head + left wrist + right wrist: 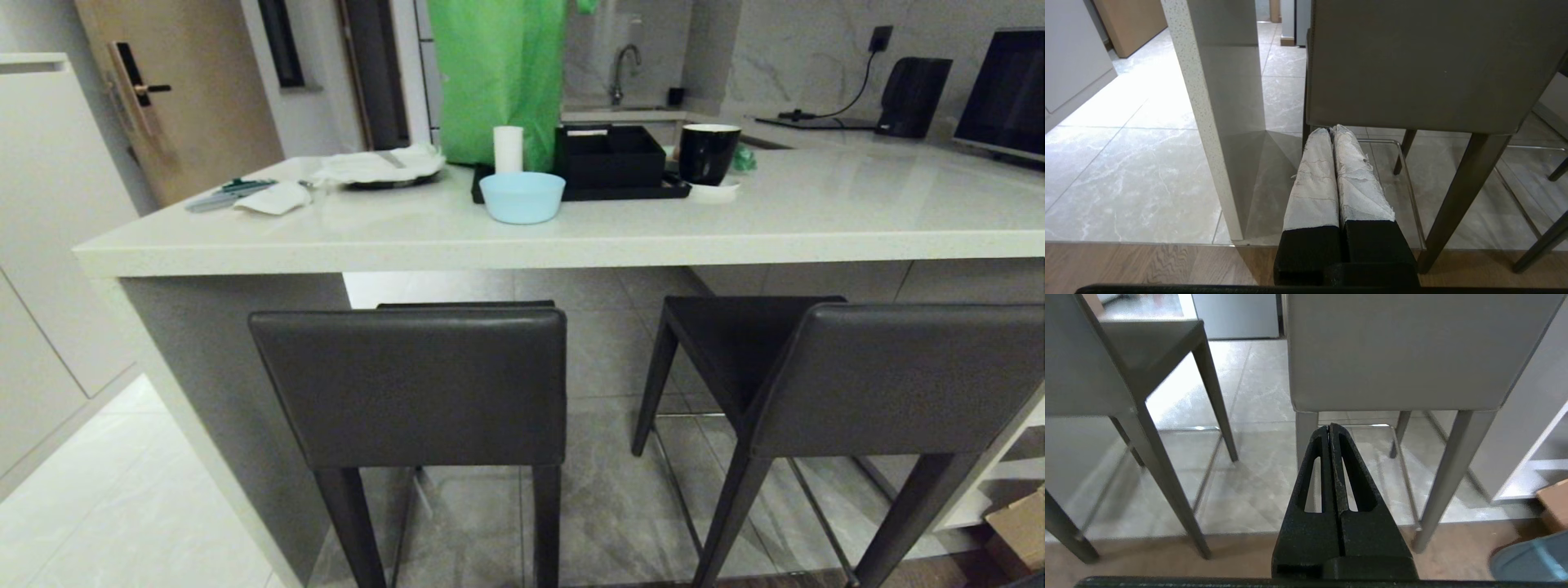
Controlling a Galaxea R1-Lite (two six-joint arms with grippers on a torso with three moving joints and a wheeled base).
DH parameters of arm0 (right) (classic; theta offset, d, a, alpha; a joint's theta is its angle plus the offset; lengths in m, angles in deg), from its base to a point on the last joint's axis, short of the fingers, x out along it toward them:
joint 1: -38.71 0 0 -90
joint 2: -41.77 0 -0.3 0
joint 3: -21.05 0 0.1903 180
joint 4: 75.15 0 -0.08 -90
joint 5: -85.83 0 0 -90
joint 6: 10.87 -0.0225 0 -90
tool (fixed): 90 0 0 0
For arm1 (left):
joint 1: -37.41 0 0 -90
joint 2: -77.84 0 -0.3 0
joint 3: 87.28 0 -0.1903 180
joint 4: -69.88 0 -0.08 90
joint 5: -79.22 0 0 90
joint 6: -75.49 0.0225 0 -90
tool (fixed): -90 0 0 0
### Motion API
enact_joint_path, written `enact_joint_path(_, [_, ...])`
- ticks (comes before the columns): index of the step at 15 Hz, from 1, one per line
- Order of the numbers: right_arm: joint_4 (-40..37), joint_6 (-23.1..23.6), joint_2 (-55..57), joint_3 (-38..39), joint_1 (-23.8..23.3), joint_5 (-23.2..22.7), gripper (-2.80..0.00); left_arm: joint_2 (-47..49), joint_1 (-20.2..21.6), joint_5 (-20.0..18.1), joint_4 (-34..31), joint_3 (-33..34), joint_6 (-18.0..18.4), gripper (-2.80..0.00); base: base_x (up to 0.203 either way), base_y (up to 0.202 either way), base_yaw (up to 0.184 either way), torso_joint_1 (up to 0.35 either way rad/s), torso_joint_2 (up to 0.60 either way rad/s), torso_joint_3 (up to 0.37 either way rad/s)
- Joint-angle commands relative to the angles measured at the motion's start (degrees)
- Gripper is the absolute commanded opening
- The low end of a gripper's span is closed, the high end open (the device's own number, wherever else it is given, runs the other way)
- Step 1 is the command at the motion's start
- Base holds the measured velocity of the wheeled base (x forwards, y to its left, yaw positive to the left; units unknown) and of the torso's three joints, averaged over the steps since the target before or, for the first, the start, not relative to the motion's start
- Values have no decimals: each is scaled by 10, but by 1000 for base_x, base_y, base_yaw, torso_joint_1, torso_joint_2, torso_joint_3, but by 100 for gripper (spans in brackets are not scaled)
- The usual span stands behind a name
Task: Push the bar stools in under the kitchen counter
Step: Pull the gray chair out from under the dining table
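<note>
Two bar stools [424, 384] stand on the near side of the kitchen counter [571, 233], backrests outside its edge. Countertop: light blue bowl [522, 197] (contents hidden), black tray [575, 193], black cup [709, 153]. Left gripper [1330, 130] and right gripper [1329, 426] are clenched, empty.

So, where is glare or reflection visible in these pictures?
Head view: the kitchen counter top mirrors the black mug faintly. Left wrist view: the glossy floor tiles shine bright near the left. Right wrist view: a bright patch on the floor beneath the left bar stool.
</note>
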Motion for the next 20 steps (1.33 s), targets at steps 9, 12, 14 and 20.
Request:
enact_joint_path(9, [-3, 29, 0, 0, 0, -7, -280, 0, 0, 0, 1, 1, 1, -280, 0, 0, 0, 0, 0, 0])
enact_joint_path(12, [-2, 15, 0, 0, 0, -4, -280, 0, 2, 0, 1, 1, 1, -280, 0, 0, 0, 0, 0, 0])
enact_joint_path(14, [-2, 15, 0, 0, 0, -4, -280, 0, 0, 0, 1, 1, 1, -280, 0, 0, 0, 0, 0, 0])
enact_joint_path(20, [-3, 23, 0, 0, 0, -5, -280, 0, 1, 0, 1, 1, 1, -280, 0, 0, 0, 0, 0, 0])
